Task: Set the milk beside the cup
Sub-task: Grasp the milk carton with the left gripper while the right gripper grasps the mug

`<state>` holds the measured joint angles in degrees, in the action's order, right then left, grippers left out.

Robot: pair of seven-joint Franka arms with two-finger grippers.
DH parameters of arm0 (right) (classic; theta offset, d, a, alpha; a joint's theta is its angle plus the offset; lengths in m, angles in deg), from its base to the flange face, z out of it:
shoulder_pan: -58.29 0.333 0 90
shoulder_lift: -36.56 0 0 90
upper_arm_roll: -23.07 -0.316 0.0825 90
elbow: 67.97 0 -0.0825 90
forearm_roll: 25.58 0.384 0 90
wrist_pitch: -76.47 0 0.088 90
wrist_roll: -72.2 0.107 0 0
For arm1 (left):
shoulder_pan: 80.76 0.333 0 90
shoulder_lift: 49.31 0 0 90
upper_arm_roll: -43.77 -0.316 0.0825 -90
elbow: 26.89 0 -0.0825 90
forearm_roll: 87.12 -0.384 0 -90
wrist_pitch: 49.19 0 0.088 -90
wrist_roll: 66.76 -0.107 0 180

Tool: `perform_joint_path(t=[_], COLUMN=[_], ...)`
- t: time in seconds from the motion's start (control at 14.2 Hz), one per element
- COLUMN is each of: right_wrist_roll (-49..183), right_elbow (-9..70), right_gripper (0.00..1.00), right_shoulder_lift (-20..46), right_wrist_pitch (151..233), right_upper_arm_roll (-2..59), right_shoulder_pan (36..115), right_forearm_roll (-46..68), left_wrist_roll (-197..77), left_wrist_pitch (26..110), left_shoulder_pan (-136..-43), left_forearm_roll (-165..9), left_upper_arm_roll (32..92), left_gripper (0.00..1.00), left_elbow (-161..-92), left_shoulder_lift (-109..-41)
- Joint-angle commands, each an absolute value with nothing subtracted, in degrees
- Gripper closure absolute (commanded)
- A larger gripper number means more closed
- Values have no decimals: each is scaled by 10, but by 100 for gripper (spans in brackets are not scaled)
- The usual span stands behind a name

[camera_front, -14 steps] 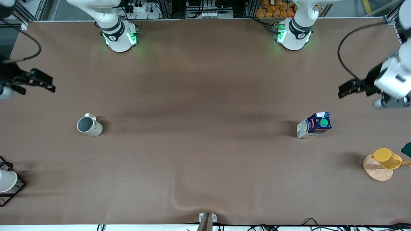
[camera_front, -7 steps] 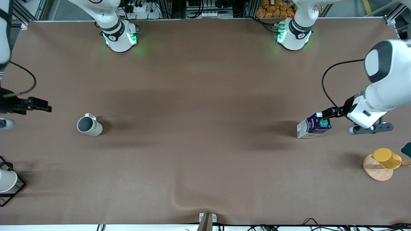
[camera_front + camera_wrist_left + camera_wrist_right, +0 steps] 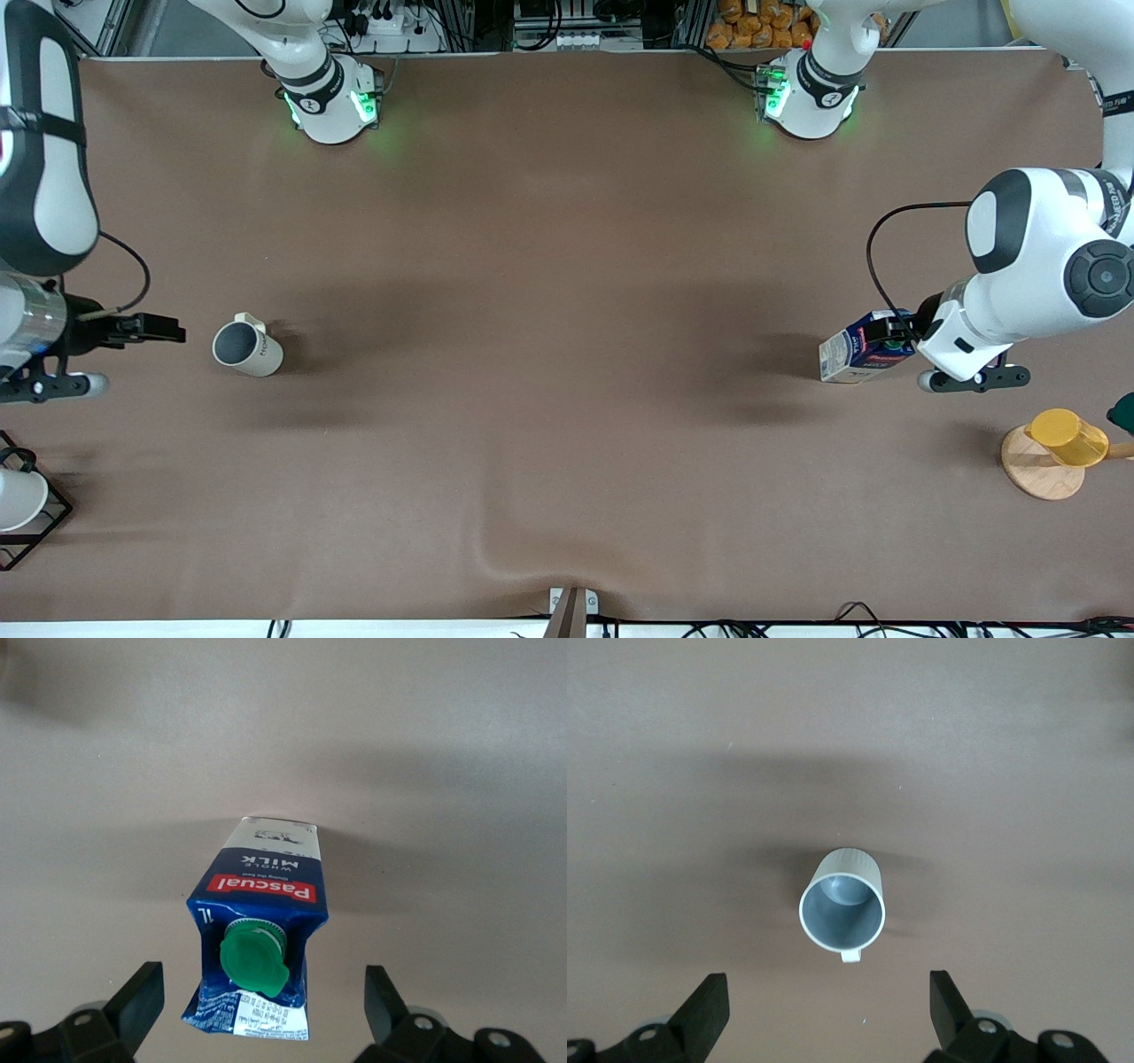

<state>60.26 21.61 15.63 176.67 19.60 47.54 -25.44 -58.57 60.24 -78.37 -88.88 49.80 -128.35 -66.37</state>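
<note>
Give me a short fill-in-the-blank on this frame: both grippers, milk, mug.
1. The left gripper has its fingers ____ on either side of the dark blue gable-top milk carton.
2. The carton's round cap is ____.
3. The right gripper is over the table beside the cream-beige ____.

Missing words: open; green; mug

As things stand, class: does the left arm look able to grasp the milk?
Probably yes. The left gripper is open right at the upright milk, its fingers either side of the top, nothing between them.
</note>
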Motion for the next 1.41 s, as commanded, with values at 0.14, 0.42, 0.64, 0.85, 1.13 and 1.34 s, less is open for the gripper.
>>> perform_joint_path(t=[0.14, 0.42, 0.64, 0.85, 1.13, 1.34], right_wrist_roll=[594, 579, 512, 473, 425, 425], right_elbow=[219, 241, 252, 306, 334, 363], right_gripper=[0, 0, 3, 6, 12, 26], right_shoulder_lift=[117, 113, 93, 90, 81, 81], right_wrist_pitch=[1810, 1840, 1874, 1940, 1972, 1991], right_upper_arm_roll=[188, 187, 187, 187, 186, 184], right_shoulder_pan=[473, 475, 453, 440, 416, 419], right_forearm_roll=[-255, -254, -256, -256, -250, -248], left_wrist_roll=[-596, -596, -596, -596, -593, -589], left_wrist_pitch=[606, 608, 608, 608, 604, 601], left_shoulder_pan=[-783, -783, -782, -783, -785, -785], left_forearm_roll=[-901, -901, -902, -919, -919, -919], left_upper_arm_roll=[501, 500, 499, 500, 501, 501], left_gripper=[0, 0, 0, 0, 46, 78], left_elbow=[-1284, -1284, -1285, -1285, -1283, -1281], left_shoulder_lift=[-669, -685, -690, -695, -693, -693])
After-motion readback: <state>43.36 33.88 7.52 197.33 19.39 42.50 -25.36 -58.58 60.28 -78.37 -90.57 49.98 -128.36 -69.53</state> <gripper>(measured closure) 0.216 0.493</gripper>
